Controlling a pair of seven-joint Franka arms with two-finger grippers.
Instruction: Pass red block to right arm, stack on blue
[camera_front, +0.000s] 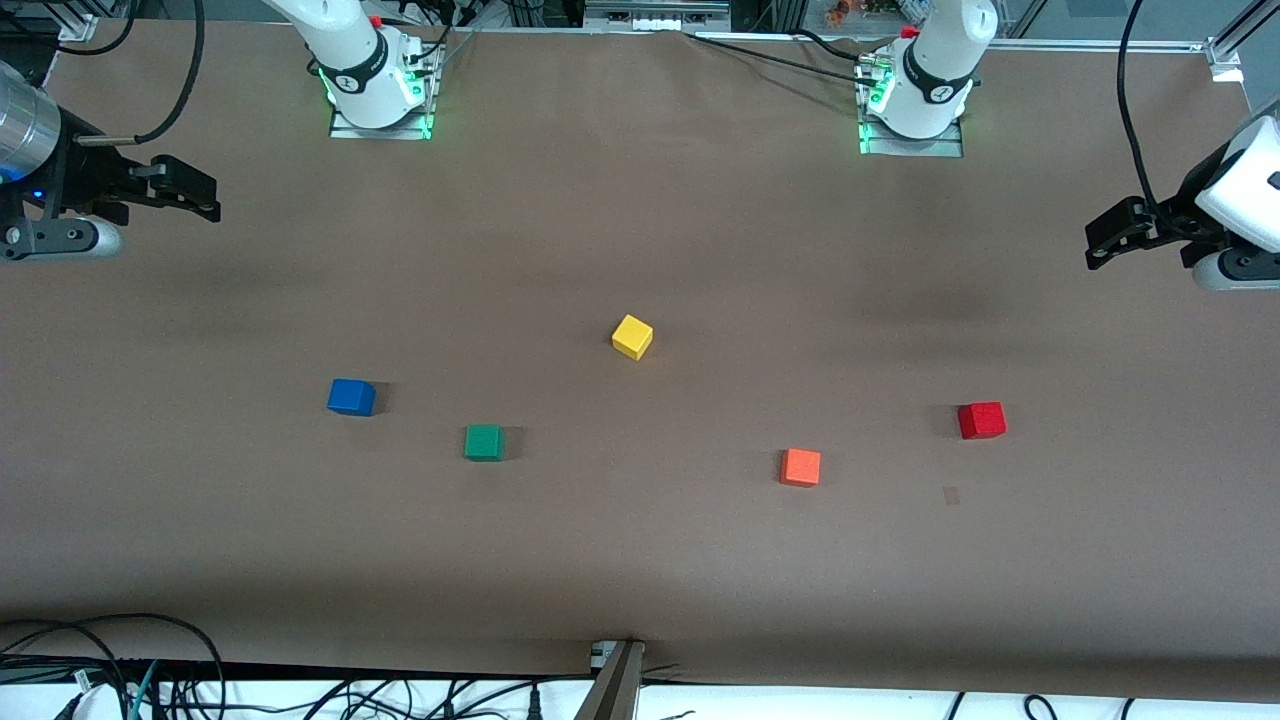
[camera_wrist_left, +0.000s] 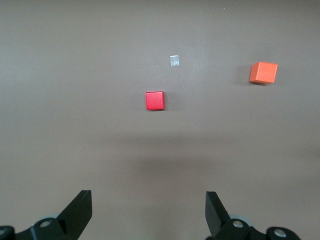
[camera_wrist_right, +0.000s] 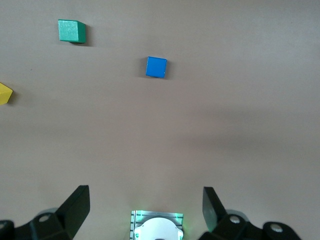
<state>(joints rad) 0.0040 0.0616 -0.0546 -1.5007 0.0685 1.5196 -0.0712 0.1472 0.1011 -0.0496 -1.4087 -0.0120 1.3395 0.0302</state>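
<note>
Five little cubes sit spread out on the brown table (camera_front: 640, 560), none touching another. Lowest in the front view, right of centre, is the orange cube (camera_front: 800, 467), and just up and right of it, toward the left arm's end of the table, sits the red block (camera_front: 981, 420), flat on the surface with nothing holding it. A tiny pale square mark (camera_front: 951, 495) lies on the table just below the red block in that view. Left of centre is the green cube (camera_front: 484, 442), then the blue cube (camera_front: 351, 397) a bit higher up and toward the right arm's end. The yellow cube (camera_front: 632, 336) is about mid-frame, farthest from the camera of the five. The right gripper (camera_front: 185, 190) hangs at the upper left edge of the front view, fingers spread wide with nothing in them. The left gripper (camera_front: 1120, 232) hangs at the upper right edge, also spread wide and holding nothing.
</note>
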